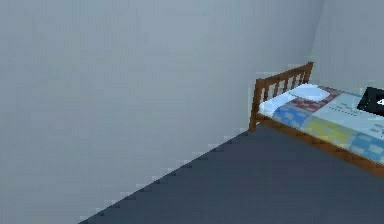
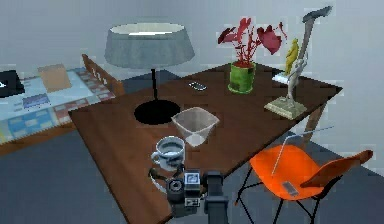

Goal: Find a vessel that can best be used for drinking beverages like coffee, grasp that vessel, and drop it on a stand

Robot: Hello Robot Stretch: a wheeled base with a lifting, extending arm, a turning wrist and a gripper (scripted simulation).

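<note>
Sitting at the arm side view's bottom middle, the gripper (image 2: 168,180) meets the wooden table's (image 2: 115,135) near edge; I cannot tell whether it holds anything. A pale mug (image 2: 168,151) stands just above it on the table, with a clear container (image 2: 195,124) and a lamp (image 2: 150,46) beyond.

In the forward view the wall (image 1: 120,90) is pale grey and the floor (image 1: 260,180) dark slate-blue. At the right of the frame, the bed (image 1: 280,92) has a warm brown wooden frame, a white pillow (image 1: 308,93) and a quilt (image 1: 335,122) in a patchwork of blue, yellow and white squares.

In the arm side view the surface (image 2: 120,135) is reddish-brown wood. The lamp (image 2: 150,45) has a grey-green shade on a black stem and base. At upper right the plant (image 2: 245,40) shows red leaves above a green pot (image 2: 241,77), beside a yellow and pale grey statue (image 2: 293,60). The bin (image 2: 195,124) is clear, the mug (image 2: 170,152) white and blue-grey, the chair (image 2: 300,165) orange and the claw (image 2: 172,184) black.
</note>
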